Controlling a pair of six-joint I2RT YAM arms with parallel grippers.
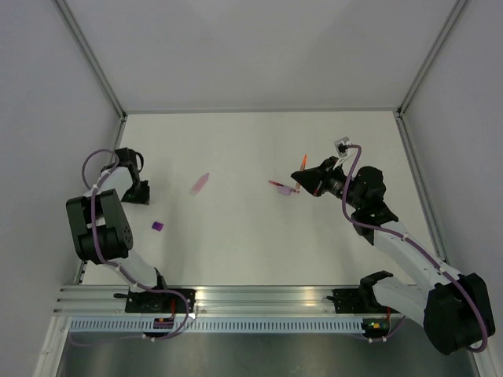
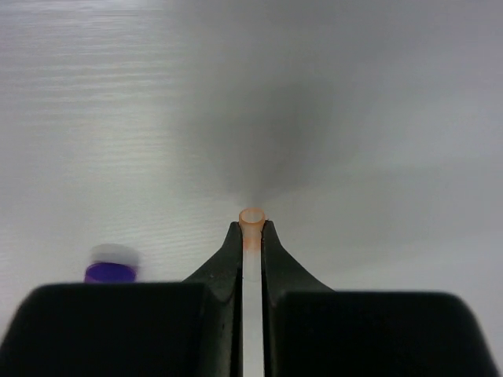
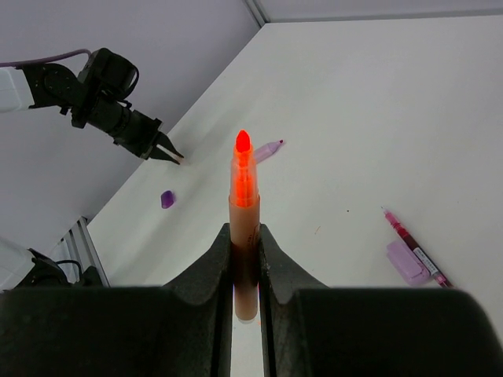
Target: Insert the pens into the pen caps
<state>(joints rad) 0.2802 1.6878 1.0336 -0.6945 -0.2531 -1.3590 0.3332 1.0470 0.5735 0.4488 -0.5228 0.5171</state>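
Observation:
My left gripper (image 2: 251,228) is shut on a small orange pen cap (image 2: 252,215), pinched at the fingertips with its open end facing away. It sits low at the table's left side (image 1: 140,194). A purple pen cap (image 2: 111,272) lies just on its near side. My right gripper (image 3: 244,232) is shut on an orange pen (image 3: 244,196), bare tip pointing outward, held above the table right of centre (image 1: 302,177). A pink pen (image 1: 200,183) lies mid-table. A thin pink-red pen (image 3: 410,239) lies against a lilac cap (image 3: 406,262).
The white table (image 1: 251,251) is walled on three sides by grey panels with aluminium posts. The arm bases stand on a rail (image 1: 259,298) at the near edge. Purple cables run along both arms.

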